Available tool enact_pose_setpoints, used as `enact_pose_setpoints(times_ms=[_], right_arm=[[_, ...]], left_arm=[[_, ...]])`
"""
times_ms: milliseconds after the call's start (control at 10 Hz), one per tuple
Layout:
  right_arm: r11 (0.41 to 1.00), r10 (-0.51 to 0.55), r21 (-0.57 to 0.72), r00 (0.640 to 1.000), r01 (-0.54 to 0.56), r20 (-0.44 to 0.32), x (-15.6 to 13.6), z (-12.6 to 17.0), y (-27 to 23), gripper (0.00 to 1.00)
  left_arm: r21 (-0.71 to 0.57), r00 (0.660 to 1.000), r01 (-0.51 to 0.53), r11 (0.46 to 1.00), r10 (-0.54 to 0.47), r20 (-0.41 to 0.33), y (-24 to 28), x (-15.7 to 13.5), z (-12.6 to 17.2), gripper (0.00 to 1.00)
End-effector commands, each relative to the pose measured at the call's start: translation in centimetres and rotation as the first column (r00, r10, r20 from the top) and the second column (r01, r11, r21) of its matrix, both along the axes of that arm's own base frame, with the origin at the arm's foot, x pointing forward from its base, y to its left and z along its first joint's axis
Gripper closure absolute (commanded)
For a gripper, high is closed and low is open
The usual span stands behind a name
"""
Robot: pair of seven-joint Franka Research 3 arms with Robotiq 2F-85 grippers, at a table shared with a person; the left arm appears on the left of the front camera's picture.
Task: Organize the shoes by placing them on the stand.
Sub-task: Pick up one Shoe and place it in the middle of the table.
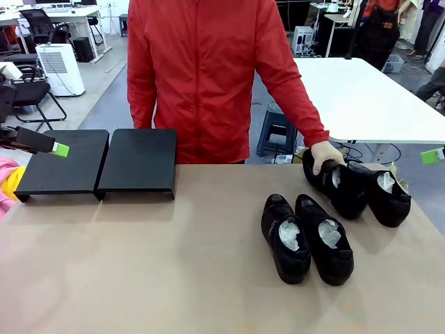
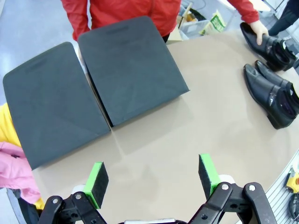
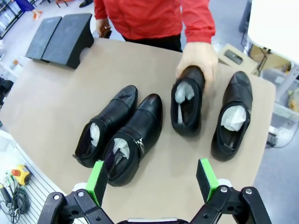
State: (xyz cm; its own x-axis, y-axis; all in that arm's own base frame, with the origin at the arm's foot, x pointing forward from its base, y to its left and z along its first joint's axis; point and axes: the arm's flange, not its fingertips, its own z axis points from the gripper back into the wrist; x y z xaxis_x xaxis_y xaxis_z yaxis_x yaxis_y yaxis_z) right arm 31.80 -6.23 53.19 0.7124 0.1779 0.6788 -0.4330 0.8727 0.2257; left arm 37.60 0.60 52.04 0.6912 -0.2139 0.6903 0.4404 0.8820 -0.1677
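Four shoes [image 3: 140, 126] lie at 4 o'clock on the surface [image 1: 174, 278], one under a person's hand [image 3: 198, 58]. The bare stand [image 1: 139, 160] sits at 10 o'clock. The left tool [image 2: 153, 175] and right tool [image 3: 152, 179] are both spread and empty. The glossy leather looks slick and fairly stiff, so pinch the heel collar.

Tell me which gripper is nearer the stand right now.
Left. The left gripper is open beside the stand, by its left platform. The right gripper, also open, is at the other side of the table, near the shoes, with the stand far off.
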Motion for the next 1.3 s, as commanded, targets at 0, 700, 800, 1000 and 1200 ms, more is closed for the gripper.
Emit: enact_pose_setpoints(times_ms=[0,700,800,1000,1200], right_arm=[[1.000,0.019,-0.024,1.000,-0.019,0.002,-0.2,1.0,1.2,0.00],[0.985,0.166,-0.016,0.966,-0.172,-0.199,-3.3,3.5,16.1,0.00],[0.982,0.173,-0.037,0.957,-0.186,-0.232,-3.7,2.7,18.4,0.00],[0.979,0.129,-0.116,0.952,-0.166,-0.278,-4.1,0.0,22.2,0.00],[0.967,0.056,-0.218,0.945,-0.131,-0.321,-4.2,-3.1,24.5,0.00]], left_arm=[[-0.005,1.000,0.014,1.000,-0.014,0.006,0.2,0.0,0.0,0.00],[-0.005,1.000,0.014,1.000,-0.014,0.006,0.2,0.0,0.0,0.00],[-0.005,1.000,0.014,1.000,-0.014,0.006,0.2,0.0,0.0,0.00],[-0.005,1.000,0.014,1.000,-0.014,0.006,0.2,0.0,0.0,0.00],[-0.005,1.000,0.014,1.000,-0.014,0.006,0.2,0.0,0.0,0.00]])
